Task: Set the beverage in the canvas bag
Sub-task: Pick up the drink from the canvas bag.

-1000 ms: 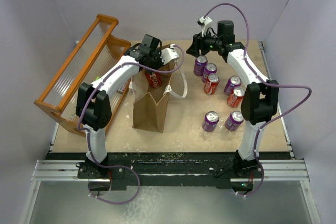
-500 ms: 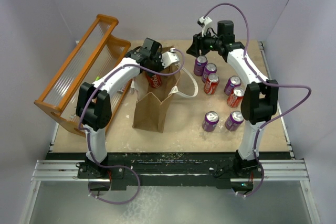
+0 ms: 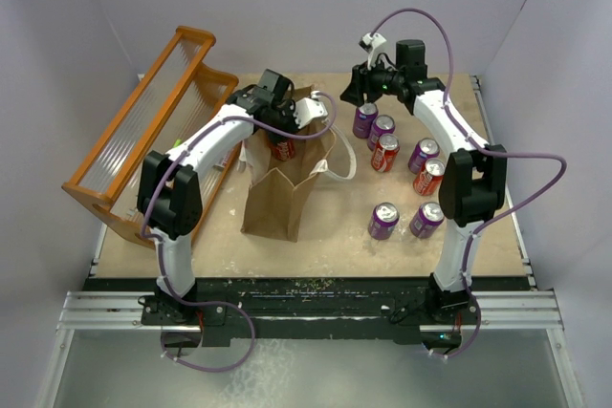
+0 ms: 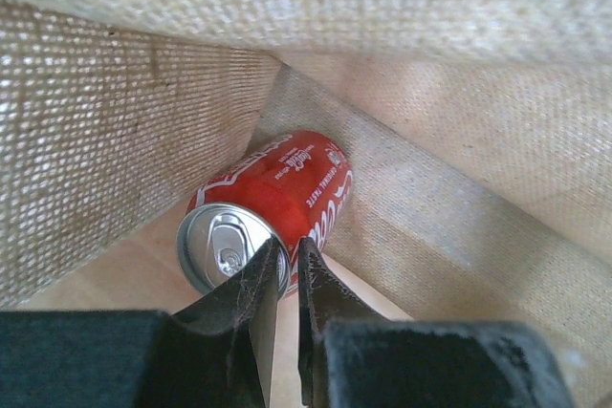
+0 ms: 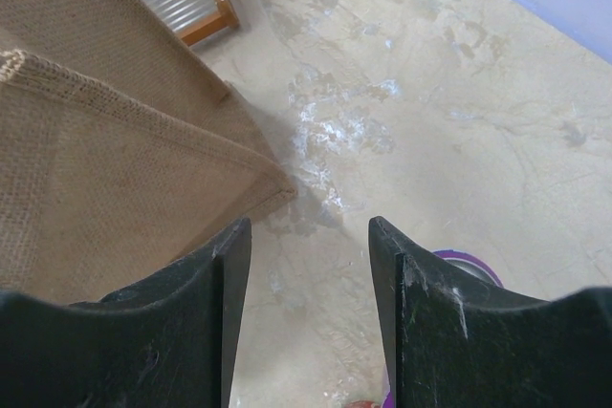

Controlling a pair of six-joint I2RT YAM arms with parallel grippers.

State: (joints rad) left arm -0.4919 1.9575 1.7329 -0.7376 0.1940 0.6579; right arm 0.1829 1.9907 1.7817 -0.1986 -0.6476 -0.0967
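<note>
Table (image 3: pixel 335 236) first: bag (image 3: pixel 273 203) stands left of centre, its mouth pulled wider than a second ago, its white handle (image 3: pixel 340 156) swung further right. My left arm (image 3: pixel 206 145) rises from its base and bends over, wrist dipped into that mouth, slightly lower than before. My right arm (image 3: pixel 449 126) stretches to the far edge, unchanged, wrist tipped down beyond the loose cans (image 3: pixel 386 153).

Red can (image 4: pixel 277 193) lies on its side on the bag's floor, against a wall.

Left gripper (image 4: pixel 285 250): fingers nearly together, thin slit, tips at the can's rim; whether they pinch it I cannot tell.

Right gripper (image 5: pixel 308 228): fingers apart, nothing between, over bare tabletop, purple can (image 5: pixel 467 263) just beside.
</note>
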